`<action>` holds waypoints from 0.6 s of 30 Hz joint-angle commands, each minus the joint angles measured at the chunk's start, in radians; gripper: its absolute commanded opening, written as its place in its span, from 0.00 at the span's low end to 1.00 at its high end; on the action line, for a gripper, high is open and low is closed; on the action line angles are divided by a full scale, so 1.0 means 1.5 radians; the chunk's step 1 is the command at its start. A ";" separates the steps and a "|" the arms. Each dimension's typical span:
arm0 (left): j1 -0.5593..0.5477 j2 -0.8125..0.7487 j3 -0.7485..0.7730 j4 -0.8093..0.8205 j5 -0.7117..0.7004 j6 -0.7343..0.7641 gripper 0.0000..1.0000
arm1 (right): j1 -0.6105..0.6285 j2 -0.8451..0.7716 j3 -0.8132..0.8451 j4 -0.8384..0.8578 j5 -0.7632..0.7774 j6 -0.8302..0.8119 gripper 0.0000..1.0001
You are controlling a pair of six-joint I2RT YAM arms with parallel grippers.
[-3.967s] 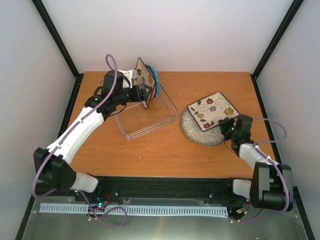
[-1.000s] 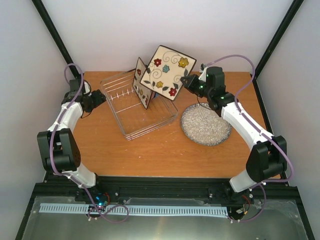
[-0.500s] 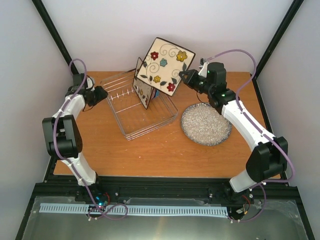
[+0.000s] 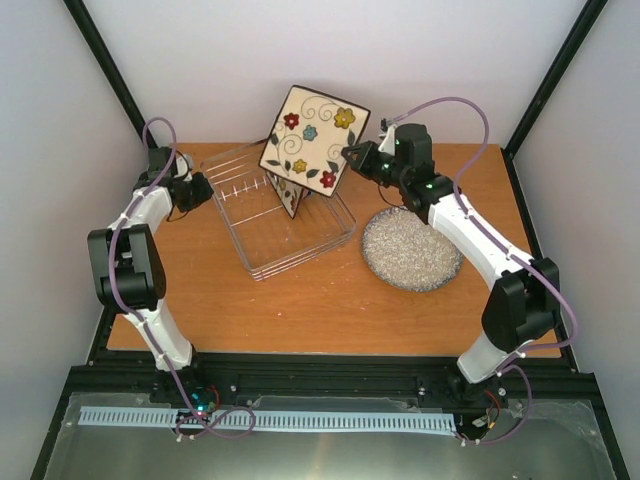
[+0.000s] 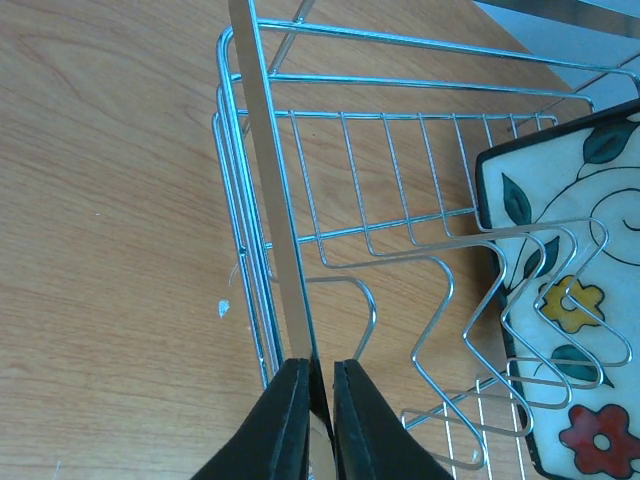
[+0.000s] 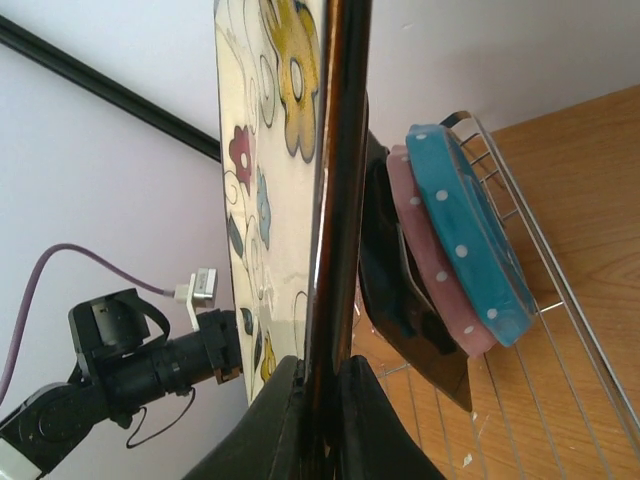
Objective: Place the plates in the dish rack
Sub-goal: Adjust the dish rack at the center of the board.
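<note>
My right gripper (image 4: 352, 160) is shut on the edge of a square cream flowered plate (image 4: 310, 137), holding it tilted in the air above the silver wire dish rack (image 4: 262, 262). In the right wrist view the fingers (image 6: 262, 425) clamp that plate's dark rim (image 6: 338, 150). A second square flowered plate (image 4: 288, 192) stands on edge in the rack, with a blue white-dotted plate (image 6: 465, 240) leaning behind it. My left gripper (image 4: 203, 189) is shut on the rack's left rim (image 5: 262, 150). The round grey speckled plate (image 4: 410, 248) lies flat on the table to the right.
The rack sits at an angle at the back of the wooden table (image 4: 300, 310). White walls and black frame posts (image 4: 110, 80) close in the back and sides. My right arm (image 4: 470, 235) reaches over the grey plate.
My left gripper has closed on the rack's rim. My right arm has carried the flowered plate left and higher, over the rack.
</note>
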 commanded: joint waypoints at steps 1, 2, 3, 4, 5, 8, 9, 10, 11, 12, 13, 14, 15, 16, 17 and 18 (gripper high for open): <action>-0.003 0.006 -0.007 0.011 0.007 0.014 0.06 | 0.012 -0.022 0.070 0.163 -0.016 -0.009 0.03; -0.004 0.005 -0.014 0.013 0.007 0.014 0.05 | 0.012 -0.020 0.073 0.162 -0.018 -0.011 0.03; -0.004 0.003 -0.021 0.014 0.006 0.014 0.04 | 0.012 -0.019 0.075 0.162 -0.019 -0.011 0.03; -0.005 0.002 -0.028 0.015 0.007 0.013 0.03 | 0.013 -0.017 0.078 0.162 -0.021 -0.011 0.03; -0.005 0.000 -0.035 0.016 0.007 0.013 0.03 | 0.014 -0.014 0.081 0.161 -0.022 -0.012 0.03; -0.009 -0.013 -0.060 0.019 0.006 0.011 0.01 | 0.015 -0.006 0.089 0.161 -0.022 -0.016 0.03; -0.011 -0.018 -0.071 0.022 0.005 0.011 0.01 | 0.015 -0.004 0.092 0.162 -0.022 -0.017 0.03; -0.012 -0.024 -0.082 0.023 0.005 0.011 0.01 | 0.016 -0.001 0.095 0.163 -0.022 -0.018 0.03; -0.015 -0.029 -0.093 0.027 0.003 0.011 0.01 | 0.016 0.002 0.097 0.162 -0.022 -0.020 0.03; -0.017 -0.034 -0.110 0.029 0.002 0.010 0.01 | 0.016 0.004 0.099 0.161 -0.021 -0.020 0.03; -0.018 -0.038 -0.121 0.032 0.002 0.009 0.01 | 0.016 0.006 0.102 0.162 -0.021 -0.023 0.03; -0.019 -0.042 -0.131 0.033 0.002 0.008 0.01 | 0.016 0.009 0.106 0.159 -0.021 -0.025 0.03; -0.020 -0.045 -0.141 0.035 0.002 0.007 0.01 | 0.016 0.012 0.108 0.159 -0.022 -0.026 0.03; -0.022 -0.049 -0.149 0.036 0.000 0.005 0.01 | 0.017 0.014 0.111 0.158 -0.022 -0.028 0.03; -0.023 -0.053 -0.157 0.038 0.000 0.004 0.01 | 0.017 0.017 0.114 0.159 -0.023 -0.028 0.03; -0.025 -0.058 -0.167 0.040 0.000 0.003 0.01 | 0.018 0.021 0.117 0.158 -0.024 -0.029 0.03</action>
